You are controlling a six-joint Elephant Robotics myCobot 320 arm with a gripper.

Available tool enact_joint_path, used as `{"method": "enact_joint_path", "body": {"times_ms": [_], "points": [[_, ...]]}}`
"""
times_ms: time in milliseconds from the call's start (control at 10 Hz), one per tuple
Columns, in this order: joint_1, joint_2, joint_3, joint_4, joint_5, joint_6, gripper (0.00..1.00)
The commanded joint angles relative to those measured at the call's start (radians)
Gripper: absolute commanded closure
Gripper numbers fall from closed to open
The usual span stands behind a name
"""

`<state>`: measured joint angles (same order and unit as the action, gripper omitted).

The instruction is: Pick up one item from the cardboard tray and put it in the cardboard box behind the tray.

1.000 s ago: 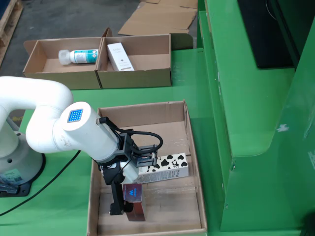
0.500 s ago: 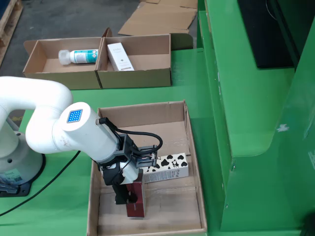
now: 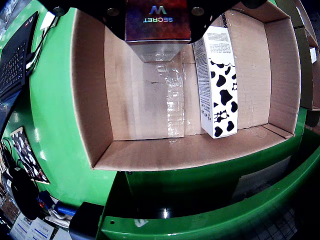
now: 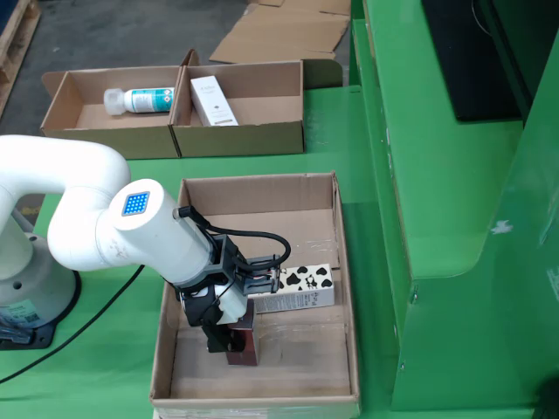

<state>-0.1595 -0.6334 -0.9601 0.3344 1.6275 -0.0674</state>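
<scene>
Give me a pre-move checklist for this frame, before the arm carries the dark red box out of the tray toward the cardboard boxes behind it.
1. Grip on the dark red box: ok; the gripper is shut on it, and in the wrist view it sits right under the camera.
2. Box lifted off the tray floor: cannot tell.
3. Cow-patterned carton clear of the load: cannot tell; it lies right beside the held box.
4. Destination open: ok; the right-hand cardboard box holds only a white carton, with floor free.
5. Left-hand cardboard box: ok; one bottle, room left.
6. Cable at the wrist: ok, loops free.
</scene>
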Motion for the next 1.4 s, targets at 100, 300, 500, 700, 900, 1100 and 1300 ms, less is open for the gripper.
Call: {"method": "enact_joint_path", "body": {"times_ms": [100,300,500,700,900,1100,1300], "points": [[-0.007,0.023,0.033,0.012,0.006,-0.004,1.00],[-0.007,0.023,0.033,0.012,0.006,-0.004,1.00],[-0.007,0.023,0.033,0.012,0.006,-0.004,1.00],[-0.007,0.023,0.033,0.012,0.006,-0.004,1.00],[-0.007,0.023,0.033,0.012,0.006,-0.004,1.00],[-0.007,0.023,0.033,0.012,0.006,-0.004,1.00],[-0.004,0.047,0.031,0.000,0.002,0.008,1.00]]}}
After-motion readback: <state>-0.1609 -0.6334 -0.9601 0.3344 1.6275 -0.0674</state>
